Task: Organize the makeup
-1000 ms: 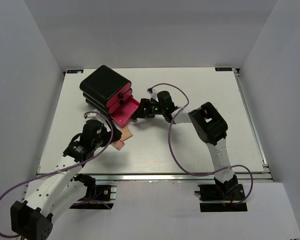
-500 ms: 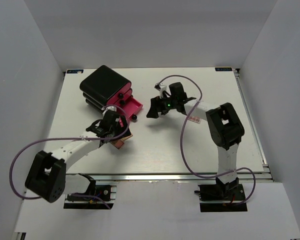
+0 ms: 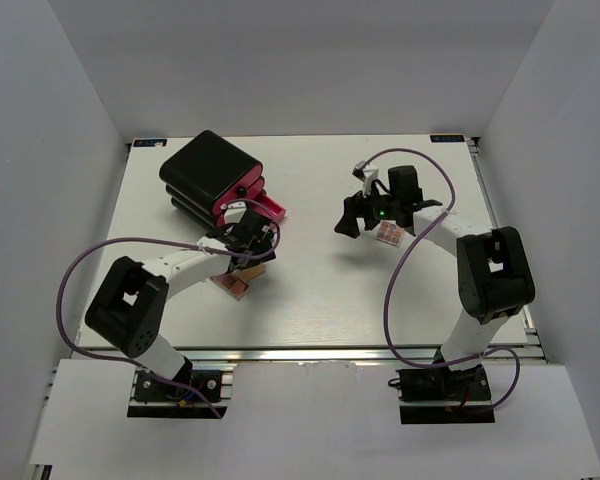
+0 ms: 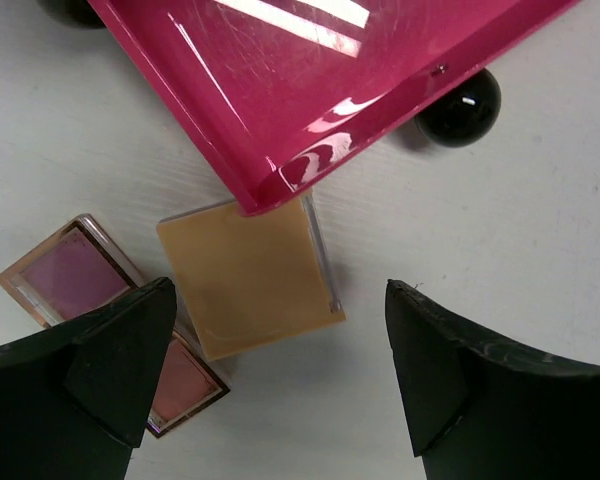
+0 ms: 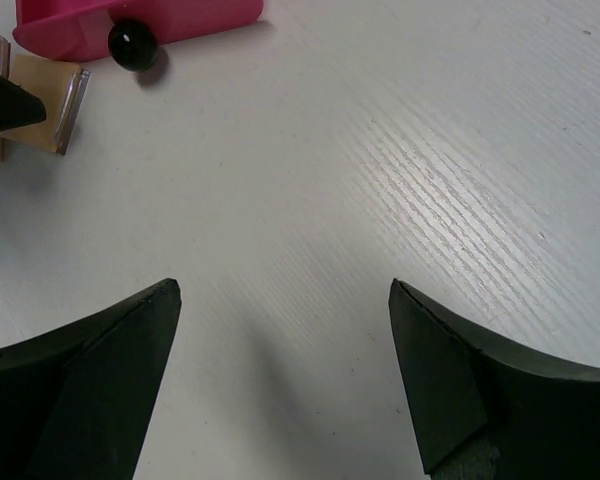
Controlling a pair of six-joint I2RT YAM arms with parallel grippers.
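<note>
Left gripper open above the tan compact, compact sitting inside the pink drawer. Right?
Not quite. The left gripper is open above the tan compact, but the compact lies on the table, outside the pink drawer, with one edge under the drawer's corner. The left wrist view shows it.

Black box (image 3: 205,168) with open pink drawer (image 4: 320,80)

No readable text, label, brand, number or sign shows in any view.
</note>
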